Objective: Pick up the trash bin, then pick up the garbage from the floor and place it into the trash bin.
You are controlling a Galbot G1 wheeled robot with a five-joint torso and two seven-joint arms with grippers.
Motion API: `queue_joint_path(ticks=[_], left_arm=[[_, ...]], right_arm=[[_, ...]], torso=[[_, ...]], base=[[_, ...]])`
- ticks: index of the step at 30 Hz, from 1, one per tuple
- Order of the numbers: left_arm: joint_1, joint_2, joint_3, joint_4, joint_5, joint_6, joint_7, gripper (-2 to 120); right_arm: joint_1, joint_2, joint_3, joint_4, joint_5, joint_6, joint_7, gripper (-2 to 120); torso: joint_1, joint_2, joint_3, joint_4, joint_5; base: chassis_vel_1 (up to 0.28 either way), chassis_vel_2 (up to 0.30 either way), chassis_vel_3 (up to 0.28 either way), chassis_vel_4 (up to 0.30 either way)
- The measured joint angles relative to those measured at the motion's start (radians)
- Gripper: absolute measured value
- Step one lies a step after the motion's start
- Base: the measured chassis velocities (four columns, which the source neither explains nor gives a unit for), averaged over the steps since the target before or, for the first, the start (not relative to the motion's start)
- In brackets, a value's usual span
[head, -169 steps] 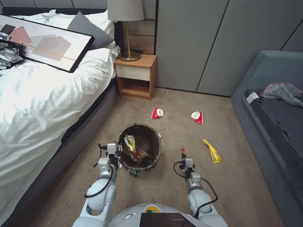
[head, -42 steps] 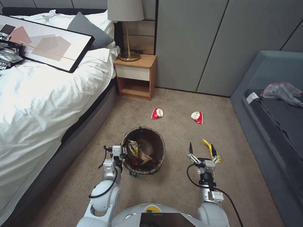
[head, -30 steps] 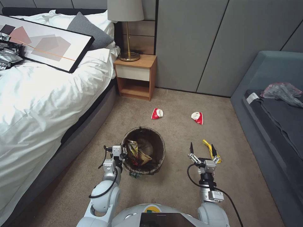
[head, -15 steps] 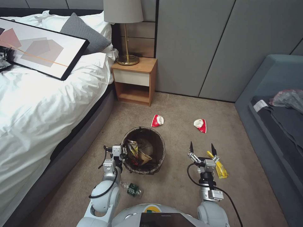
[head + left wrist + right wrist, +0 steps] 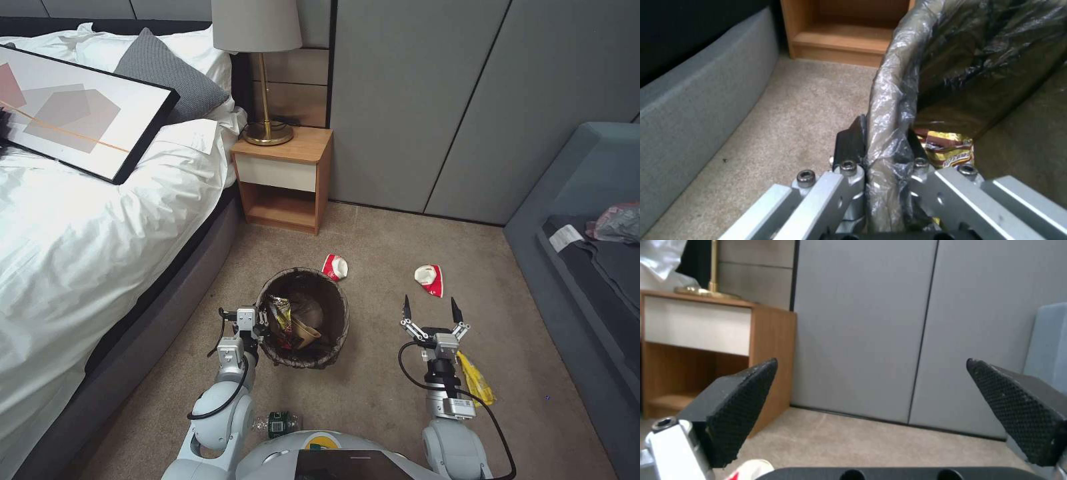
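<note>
- Left tool clamped on the near-left rim of the trash bin, liner pinched between the fingers; bin upright, mouth facing up, between the bed and the right arm.
- Right tool spread wide, holding nothing, pointing toward the far wall.
- Yellow wrapper on the carpet just right of the right wrist, long axis running away from the robot.
- Red-and-white wrappers beyond the bin.
- Bottle near the base.
- Compared with half a second ago: whole view shifted, litter sits closer, left tool still clamped.
</note>
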Motion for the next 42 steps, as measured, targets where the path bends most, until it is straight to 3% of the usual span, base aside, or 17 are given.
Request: queue_joint_path(ticks=[7, 11, 14, 15, 18, 25, 34, 37, 42], left_arm=[[0.0, 0.001, 0.0, -0.001, 0.0, 0.0, -0.001, 5], [0.001, 0.001, 0.0, -0.002, 0.0, 0.0, -0.001, 5], [0.001, 0.003, 0.002, -0.004, 0.0, 0.001, -0.001, 5], [0.001, 0.003, 0.002, -0.004, 0.0, 0.001, -0.001, 5], [0.001, 0.005, -0.001, -0.006, -0.001, 0.002, -0.002, 5], [-0.001, 0.005, -0.002, -0.004, -0.003, 0.002, -0.002, 5], [-0.003, 0.006, -0.002, 0.001, -0.005, 0.002, -0.002, 5], [-0.003, 0.007, -0.001, 0.002, -0.005, 0.002, -0.002, 5], [-0.002, 0.007, -0.003, 0.001, -0.006, 0.002, -0.002, 5]], right_arm=[[0.016, -0.011, 0.024, -0.004, -0.031, 0.007, -0.005, 100], [0.02, -0.023, 0.045, -0.004, -0.062, -0.034, 0.013, 100], [0.02, -0.047, 0.082, -0.002, -0.106, -0.186, 0.053, 100], [0.02, -0.047, 0.082, -0.002, -0.106, -0.186, 0.053, 100], [0.024, -0.091, 0.19, -0.009, -0.167, -0.363, -0.046, 100], [0.048, -0.122, 0.262, -0.054, -0.154, -0.468, -0.153, 100], [0.12, -0.128, 0.306, -0.25, -0.196, -0.509, -0.231, 100], [0.183, -0.153, 0.328, -0.403, -0.217, -0.539, -0.291, 100], [0.229, -0.168, 0.347, -0.498, -0.245, -0.545, -0.314, 100]], torso=[[0.0, 0.0, 0.0, 0.0002, -0.0001], [0.0, 0.0, 0.0, 0.0, 0.0], [0.0, 0.0, 0.0, 0.0, 0.0], [0.0, 0.0, 0.0, 0.0, 0.0], [0.0, 0.0, 0.0, 0.0, -0.0001], [0.0, 0.0, 0.0, 0.0002, 0.0], [0.0, 0.0, 0.0, 0.0001, 0.0002], [0.0, 0.0, 0.0, 0.0001, -0.0002], [0.0, 0.0, 0.0, 0.0001, -0.0001]], base=[[0.0, 0.0, 0.0, 0.0], [0.0, 0.0, 0.0, 0.0], [0.0, 0.0, 0.0, 0.0], [0.0, 0.0, 0.0, 0.0], [0.0, 0.0, 0.0, 0.0], [0.0, 0.0, 0.0, 0.0], [0.0, 0.0, 0.0, 0.0], [0.0, 0.0, 0.0, 0.0], [0.0, 0.0, 0.0, 0.0]])
